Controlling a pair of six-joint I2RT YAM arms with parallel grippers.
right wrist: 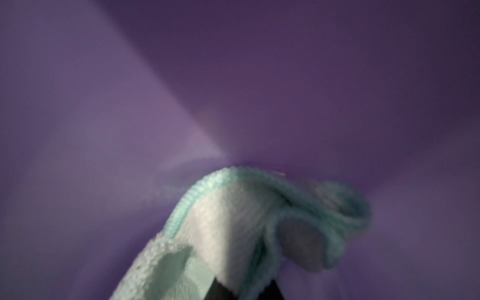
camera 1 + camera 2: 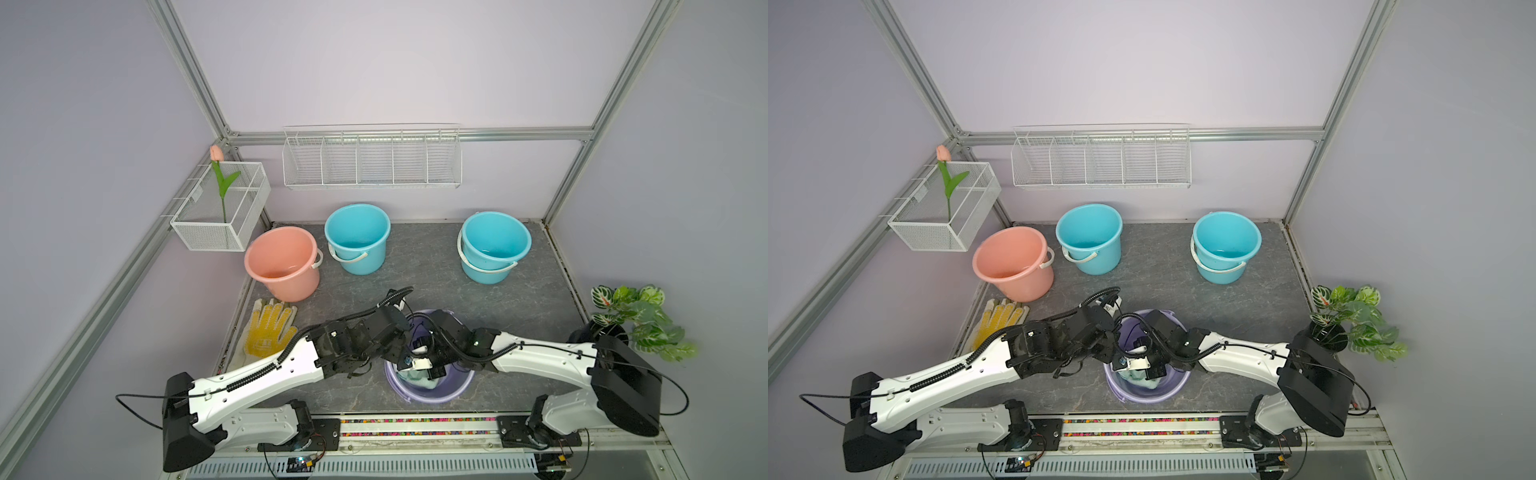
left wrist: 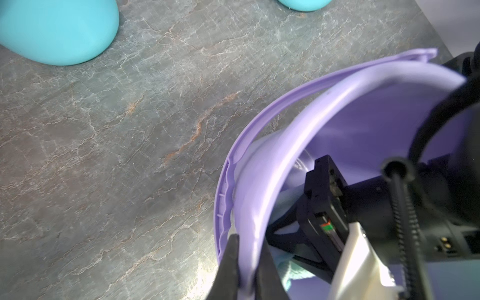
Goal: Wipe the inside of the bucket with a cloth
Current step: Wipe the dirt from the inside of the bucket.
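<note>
A lilac bucket (image 2: 451, 390) (image 2: 1173, 388) stands at the front middle of the table between my two arms. My left gripper (image 3: 249, 241) is shut on its rim (image 3: 285, 124), one finger outside the wall and one inside. Inside the bucket, my right gripper (image 1: 244, 285) is shut on the cloth (image 1: 233, 220), a mint-green microfibre towel bunched against the lilac inner wall (image 1: 233, 78). In both top views a bit of the cloth (image 2: 419, 377) (image 2: 1138, 378) shows under the right wrist; it also shows in the left wrist view (image 3: 288, 272). The arms hide most of the bucket's inside.
At the back stand a pink bucket (image 2: 282, 262), a blue bucket (image 2: 357, 237) and another blue bucket (image 2: 494, 245). A yellow-dotted glove (image 2: 268, 328) lies at the left, and a potted plant (image 2: 636, 320) stands at the right. A wire basket (image 2: 220, 216) and a wire shelf (image 2: 370, 162) hang on the walls.
</note>
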